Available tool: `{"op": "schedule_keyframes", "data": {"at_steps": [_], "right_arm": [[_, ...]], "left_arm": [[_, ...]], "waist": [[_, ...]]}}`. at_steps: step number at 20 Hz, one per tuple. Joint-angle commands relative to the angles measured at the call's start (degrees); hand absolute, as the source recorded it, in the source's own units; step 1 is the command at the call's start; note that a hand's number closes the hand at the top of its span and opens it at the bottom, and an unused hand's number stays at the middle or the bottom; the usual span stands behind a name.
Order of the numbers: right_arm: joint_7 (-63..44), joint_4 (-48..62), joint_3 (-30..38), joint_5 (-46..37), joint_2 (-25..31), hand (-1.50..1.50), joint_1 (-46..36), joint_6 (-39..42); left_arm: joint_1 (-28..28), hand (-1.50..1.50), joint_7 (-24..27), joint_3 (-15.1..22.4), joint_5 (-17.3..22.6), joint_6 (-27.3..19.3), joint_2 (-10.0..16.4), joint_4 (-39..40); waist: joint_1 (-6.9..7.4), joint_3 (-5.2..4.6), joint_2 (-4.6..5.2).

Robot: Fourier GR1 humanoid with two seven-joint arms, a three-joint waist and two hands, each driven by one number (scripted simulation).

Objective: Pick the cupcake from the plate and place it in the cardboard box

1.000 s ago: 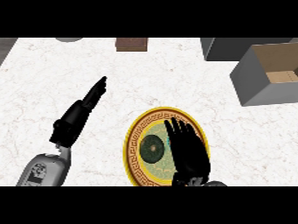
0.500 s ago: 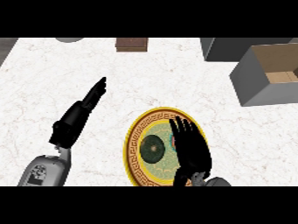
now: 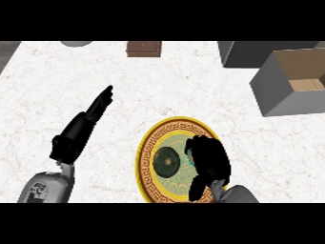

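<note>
Far left, in from the lower edge: grey left forearm (image 3: 49, 188), then the left hand (image 3: 80, 131), black, stretched long over the white counter (image 3: 193, 90), fingers straight and together, pointing away and a little rightward, round nothing. Well beyond its fingertips, at the counter's far edge: part of a grey round thing (image 3: 75, 43). Beyond and right of those fingertips, also at the far edge: a small brown block (image 3: 144, 48). Right of the left hand, apart from it: a plate (image 3: 182, 125) with a gold patterned rim and a pale green middle. On that plate, just left of the right hand: a thing (image 3: 167, 161), dark green and round as seen from above, a little left of the plate's centre. Over the plate's right half: the right hand (image 3: 208, 162), black, fingers curled down round the cupcake, wrist at the plate's near rim. Cupcake mostly hidden under that curl, only its teal-and-orange edge showing; touching or not, impossible to tell. Well beyond the right hand and off to its right: the box (image 3: 281, 97), grey outside, open on top, tan floor showing within. Just behind the box, toward the far edge: a darker grey block (image 3: 259, 52).
</note>
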State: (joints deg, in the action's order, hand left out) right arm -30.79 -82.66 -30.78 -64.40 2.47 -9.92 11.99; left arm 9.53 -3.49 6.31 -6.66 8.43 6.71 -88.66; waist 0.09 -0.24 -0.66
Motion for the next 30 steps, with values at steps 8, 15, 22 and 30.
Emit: {"op": "schedule_keyframes", "data": {"at_steps": [8, 15, 22, 30], "right_arm": [[44.0, -3.5, 15.9, 13.5, 34.9, 1.50, 12.2, -11.6], [51.8, -5.4, 27.3, 18.1, 36.9, 1.50, 14.9, -20.8], [56.7, -23.8, 39.2, 31.2, 42.6, 1.50, 28.2, -14.9], [55.3, -31.2, 57.3, 50.8, 42.8, 1.50, 29.2, -4.4]], "left_arm": [[0.7, 0.00, 0.1, -0.1, -1.0, -1.1, -1.0, 1.8], [0.3, 0.00, -0.5, -0.2, -0.4, 0.5, -0.5, 0.0], [3.6, 0.00, -2.2, -1.3, -1.7, -1.6, -1.5, 1.8], [-1.6, 0.00, -1.9, -1.5, 0.6, 1.7, 0.2, -2.8]], "waist": [[-1.72, 0.40, 0.71], [-0.87, 0.25, 0.54], [-2.11, 0.19, 0.34], [-0.89, 0.21, 0.42]]}}
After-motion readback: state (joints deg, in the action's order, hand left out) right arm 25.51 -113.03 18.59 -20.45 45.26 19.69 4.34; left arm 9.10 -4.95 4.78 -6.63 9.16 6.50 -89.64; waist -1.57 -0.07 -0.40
